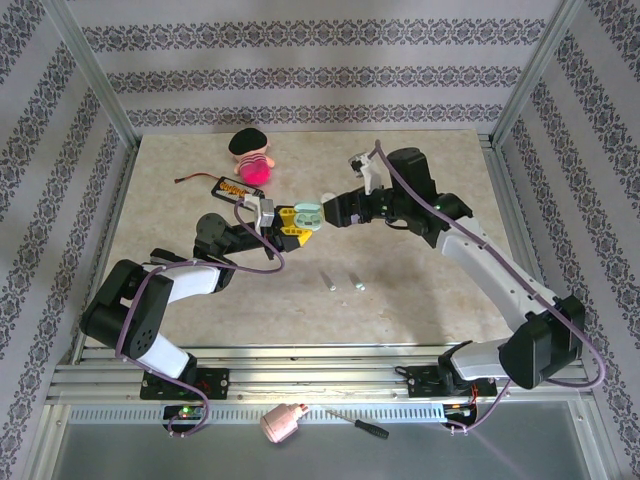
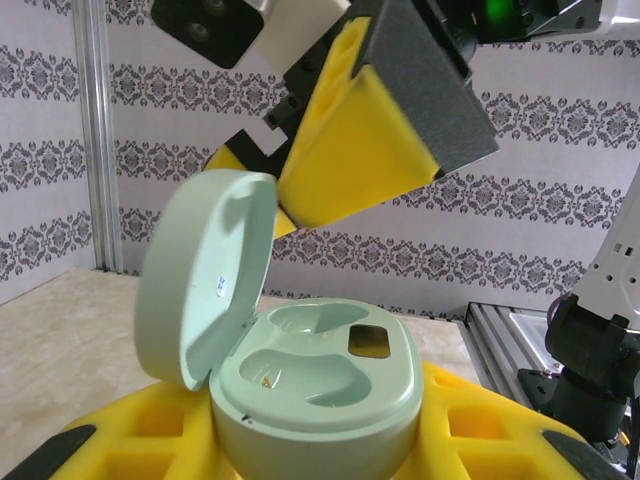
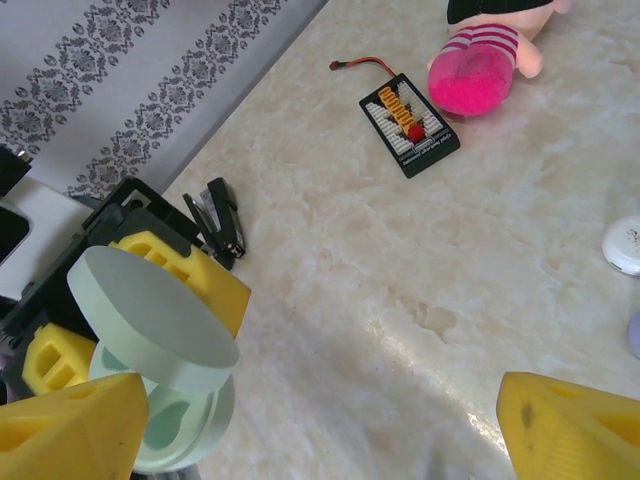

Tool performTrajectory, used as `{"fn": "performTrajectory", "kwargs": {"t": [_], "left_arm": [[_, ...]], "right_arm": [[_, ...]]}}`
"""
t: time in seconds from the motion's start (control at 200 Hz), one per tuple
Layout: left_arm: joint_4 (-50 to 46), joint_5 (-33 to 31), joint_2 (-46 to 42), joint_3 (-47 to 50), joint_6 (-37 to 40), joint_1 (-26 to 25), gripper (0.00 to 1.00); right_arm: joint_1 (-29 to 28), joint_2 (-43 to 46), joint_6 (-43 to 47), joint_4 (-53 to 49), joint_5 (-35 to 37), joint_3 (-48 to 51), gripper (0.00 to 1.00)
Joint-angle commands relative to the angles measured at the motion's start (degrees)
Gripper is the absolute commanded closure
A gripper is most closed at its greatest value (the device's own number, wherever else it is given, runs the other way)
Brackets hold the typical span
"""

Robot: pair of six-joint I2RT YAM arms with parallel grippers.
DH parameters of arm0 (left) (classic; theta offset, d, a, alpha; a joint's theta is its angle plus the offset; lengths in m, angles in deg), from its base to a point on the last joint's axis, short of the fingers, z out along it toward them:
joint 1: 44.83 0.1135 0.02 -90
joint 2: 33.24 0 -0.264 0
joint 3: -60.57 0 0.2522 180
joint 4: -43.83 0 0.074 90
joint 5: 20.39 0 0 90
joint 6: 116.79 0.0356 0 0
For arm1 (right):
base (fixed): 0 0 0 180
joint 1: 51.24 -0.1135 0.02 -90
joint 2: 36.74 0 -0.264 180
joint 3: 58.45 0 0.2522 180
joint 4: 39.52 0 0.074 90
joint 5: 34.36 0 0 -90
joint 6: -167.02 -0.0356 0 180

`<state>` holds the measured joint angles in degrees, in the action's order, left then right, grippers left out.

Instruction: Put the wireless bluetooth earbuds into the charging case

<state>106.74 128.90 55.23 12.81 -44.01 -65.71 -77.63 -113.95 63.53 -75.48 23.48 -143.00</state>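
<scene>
A mint green charging case (image 2: 320, 385) stands with its lid (image 2: 205, 275) swung open, and my left gripper (image 2: 315, 440) is shut on its base. Both sockets look empty. In the top view the case (image 1: 307, 214) hangs above the table's middle in the left gripper (image 1: 297, 220). My right gripper (image 1: 328, 207) is open right beside it, one yellow finger (image 2: 350, 150) at the lid's upper edge. From the right wrist, the right gripper (image 3: 320, 430) spans bare table, the case (image 3: 150, 345) by its left finger. Two pale stem-shaped earbuds (image 1: 326, 280) (image 1: 357, 282) lie loose nearer the arms. A small white piece (image 3: 625, 245) and a lilac one (image 3: 635, 335) sit at the frame's edge.
A pink doll (image 1: 251, 155) and a black charger board (image 1: 232, 187) lie at the back left. A black stapler (image 3: 225, 220) rests near the left arm. A pink object (image 1: 283, 422) and a screwdriver (image 1: 360, 425) lie beyond the front rail. Metal posts and patterned walls enclose the table.
</scene>
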Motion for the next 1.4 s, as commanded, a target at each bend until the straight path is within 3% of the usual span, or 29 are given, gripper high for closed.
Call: {"fn": "performTrajectory", "kwargs": {"t": [0.0, 0.23, 0.465, 0.575, 0.784, 1.094, 1.394], "left_arm": [[2.11, -1.96, -0.13, -0.07, 0.87, 0.31, 0.74], [1.08, -4.01, 0.02, 0.9, 2.63, 1.54, 0.75], [4.15, -3.48, 1.61, 0.29, 0.12, 1.51, 0.74], [4.54, -4.06, 1.53, 0.73, 0.15, 1.61, 0.74], [1.94, -4.41, 0.61, 1.36, 2.53, 2.16, 0.74], [4.99, 3.95, 1.59, -0.42, -4.64, 2.08, 0.74], [4.99, 8.63, -0.15, -0.37, -8.72, 1.95, 0.74]], "right_arm": [[-0.3, 3.35, 1.76, 1.5, 0.74, 1.61, 0.1], [-1.3, 9.32, 0.61, 2.86, 5.01, 7.7, 0.09], [-5.79, 8.19, 4.96, 3.29, 5.45, 7.77, 0.11], [-6.04, 6.5, 3.72, 2.6, 6.47, 6.86, 0.17], [-6.41, 7.59, 2.8, 2.0, 10.19, 8.54, 0.18], [-6.5, 1.41, 4.55, 5.38, 2.76, 2.23, 0.36], [-5.7, -4.13, 8.4, 6.19, -4.92, -1.64, 0.63]]}}
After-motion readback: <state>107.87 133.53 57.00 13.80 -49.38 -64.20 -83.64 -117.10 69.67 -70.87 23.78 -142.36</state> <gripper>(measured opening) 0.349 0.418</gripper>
